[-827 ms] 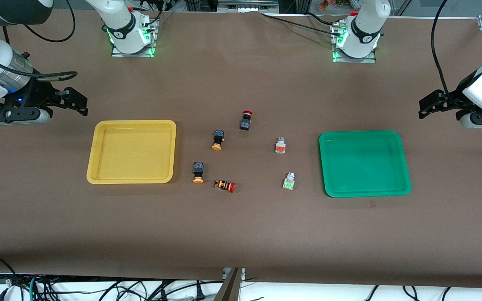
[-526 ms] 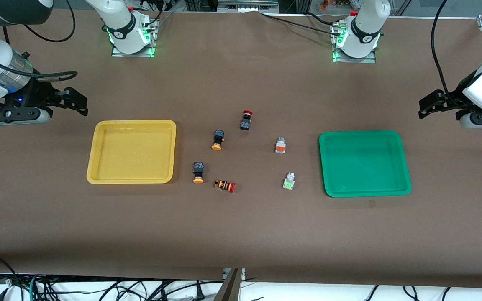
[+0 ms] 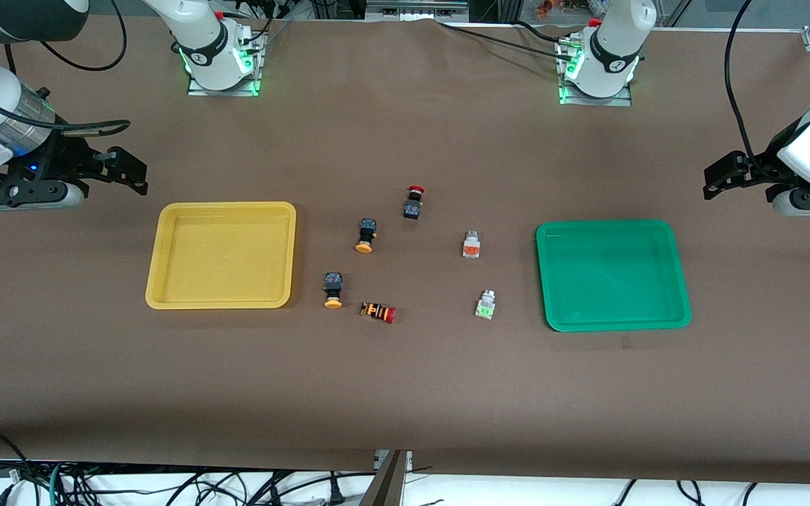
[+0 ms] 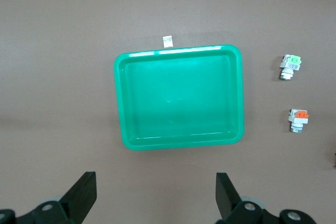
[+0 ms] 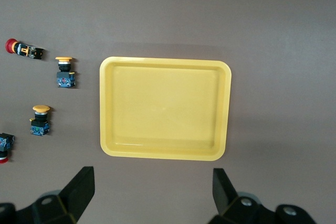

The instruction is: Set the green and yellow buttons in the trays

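Observation:
The yellow tray (image 3: 222,256) lies toward the right arm's end and the green tray (image 3: 612,275) toward the left arm's end; both hold nothing. Between them lie two black buttons with yellow-orange caps (image 3: 366,235) (image 3: 333,289), a white orange-faced button (image 3: 471,244) and a white green-faced button (image 3: 485,305). My right gripper (image 3: 134,172) is open and empty over the table at the right arm's end, with the yellow tray (image 5: 165,108) in its wrist view. My left gripper (image 3: 716,177) is open and empty over the table at the left arm's end, with the green tray (image 4: 178,98) in its wrist view.
A black button with a red cap (image 3: 414,202) lies farther from the front camera than the yellow-capped ones. An orange-striped button with a red cap (image 3: 378,312) lies beside the nearer yellow-capped one. A small white tag (image 4: 167,40) lies by the green tray.

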